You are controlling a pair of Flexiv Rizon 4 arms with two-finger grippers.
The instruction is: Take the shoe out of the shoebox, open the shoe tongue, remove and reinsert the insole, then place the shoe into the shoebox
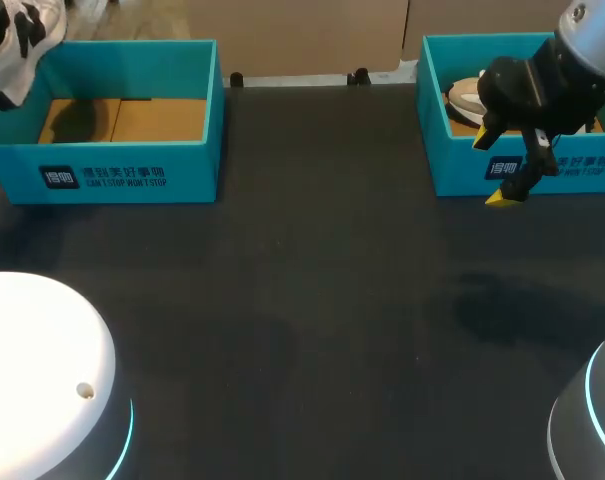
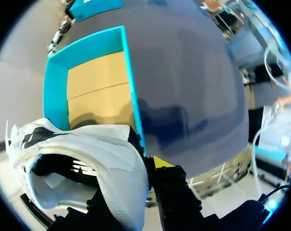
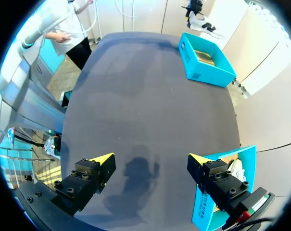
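Observation:
My left gripper (image 2: 138, 168) is shut on a white shoe with black stripes (image 2: 82, 154), which it holds up beyond the outer end of the empty teal shoebox (image 2: 56, 77). One yellow tip shows; the shoe hides the other. In the head view the shoe (image 1: 17, 35) hangs at the far left corner, above that shoebox (image 1: 122, 170). My right gripper (image 1: 512, 175) hangs open over the front wall of a second teal box (image 1: 562, 170) at the back right. In the right wrist view the gripper (image 3: 151, 160) holds nothing, with the dark table under it.
The second teal box (image 3: 232, 187) holds another light shoe (image 1: 467, 95), seen beside my right fingers (image 3: 199, 160). Dark table (image 1: 312, 300) stretches between the two boxes. Parts of my two arms show at the near corners.

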